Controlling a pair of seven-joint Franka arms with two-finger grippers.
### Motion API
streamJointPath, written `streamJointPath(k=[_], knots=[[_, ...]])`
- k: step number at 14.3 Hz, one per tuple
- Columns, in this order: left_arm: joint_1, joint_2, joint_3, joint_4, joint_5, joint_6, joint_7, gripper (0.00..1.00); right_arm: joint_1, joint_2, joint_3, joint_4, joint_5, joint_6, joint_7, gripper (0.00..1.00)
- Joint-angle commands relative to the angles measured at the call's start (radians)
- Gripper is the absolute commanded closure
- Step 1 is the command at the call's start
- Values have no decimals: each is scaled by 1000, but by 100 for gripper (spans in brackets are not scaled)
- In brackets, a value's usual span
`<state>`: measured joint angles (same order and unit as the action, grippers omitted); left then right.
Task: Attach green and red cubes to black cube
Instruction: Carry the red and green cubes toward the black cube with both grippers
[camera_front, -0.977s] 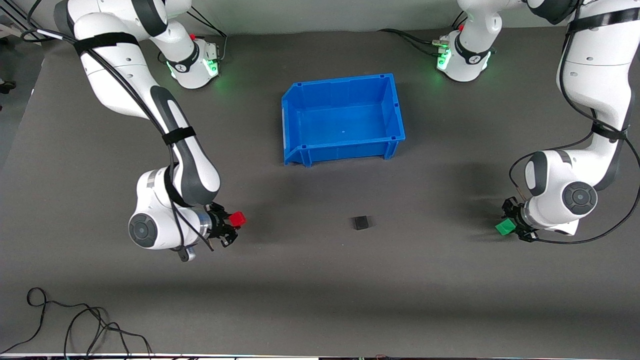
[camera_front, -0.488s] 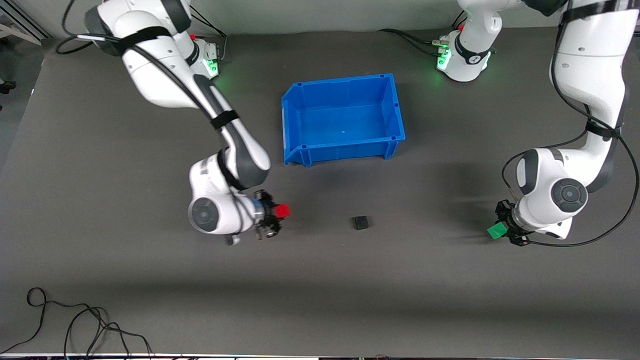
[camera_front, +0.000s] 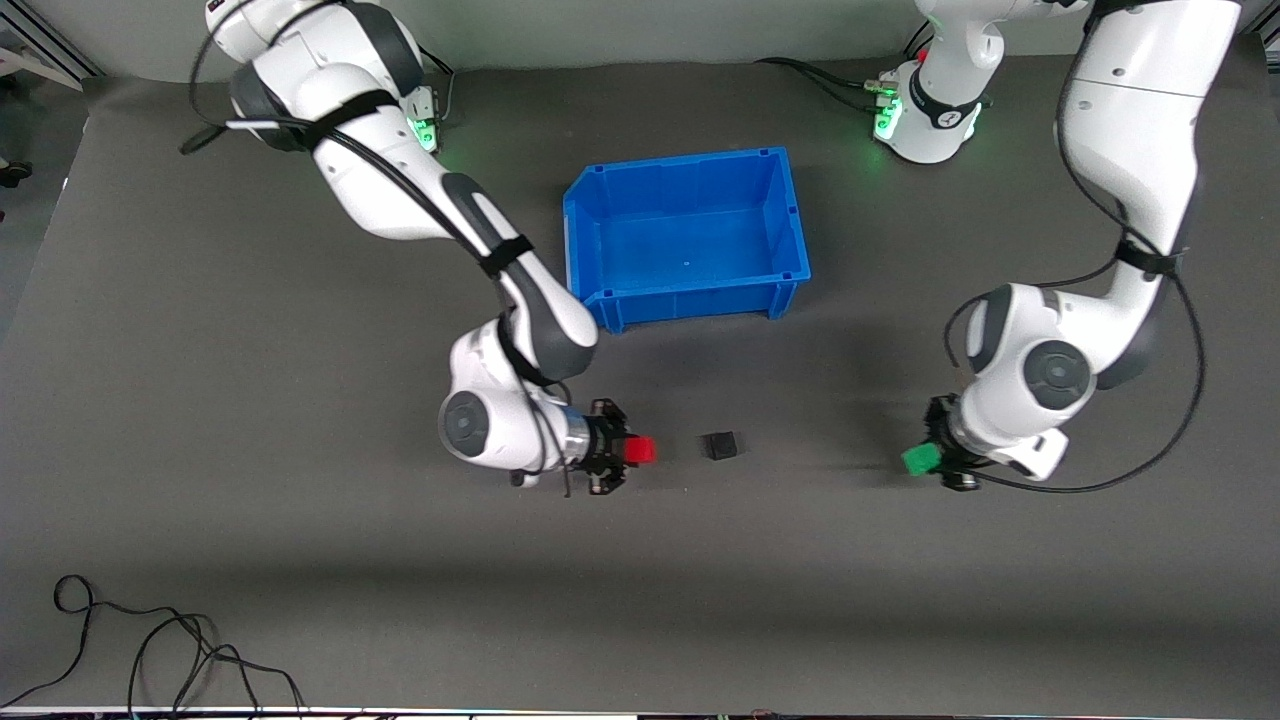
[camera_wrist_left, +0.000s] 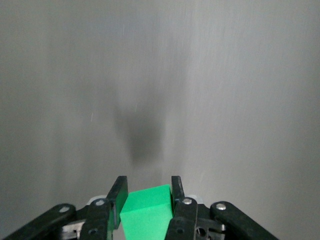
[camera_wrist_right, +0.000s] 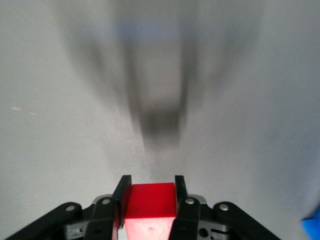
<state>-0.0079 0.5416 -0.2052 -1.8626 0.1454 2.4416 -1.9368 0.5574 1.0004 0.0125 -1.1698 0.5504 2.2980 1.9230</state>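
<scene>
Both arms are glossy white with dark grey joint bands and round grey caps at the elbows. Black cables run along each, strapped down with black bands (two or three straps per arm, as far as shows). The bases glow green. Each pincer, left pincer (camera_wrist_left: 147, 189) and right pincer (camera_wrist_right: 149, 186), is black, with flat fingers and small silver screws.

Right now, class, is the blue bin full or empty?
Empty. The front view shows the blue bin's bare floor; the red cube, green cube and black cube are outside it.
</scene>
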Motion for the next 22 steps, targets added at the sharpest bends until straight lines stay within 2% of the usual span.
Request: streamJointPath(k=[1, 6, 8, 10, 13, 22], knots=[[-24, 15, -57, 11, 0, -16, -25, 100, 41, 81, -3, 96, 14, 38, 90, 89], [-144, 106, -57, 130, 2, -16, -109, 100, 58, 105, -6, 131, -58, 49, 79, 88], [-173, 156, -57, 198, 2, -16, -119, 100, 73, 148, -5, 172, -81, 49, 77, 88], [-194, 192, -57, 239, 8, -12, -119, 100, 88, 150, -8, 173, -92, 49, 76, 88], [-220, 225, -57, 267, 13, 2, -119, 100, 98, 170, -2, 189, -141, 60, 63, 88], [-276, 287, -53, 276, 10, -15, -122, 100, 104, 185, -3, 202, -148, 147, 63, 88]])
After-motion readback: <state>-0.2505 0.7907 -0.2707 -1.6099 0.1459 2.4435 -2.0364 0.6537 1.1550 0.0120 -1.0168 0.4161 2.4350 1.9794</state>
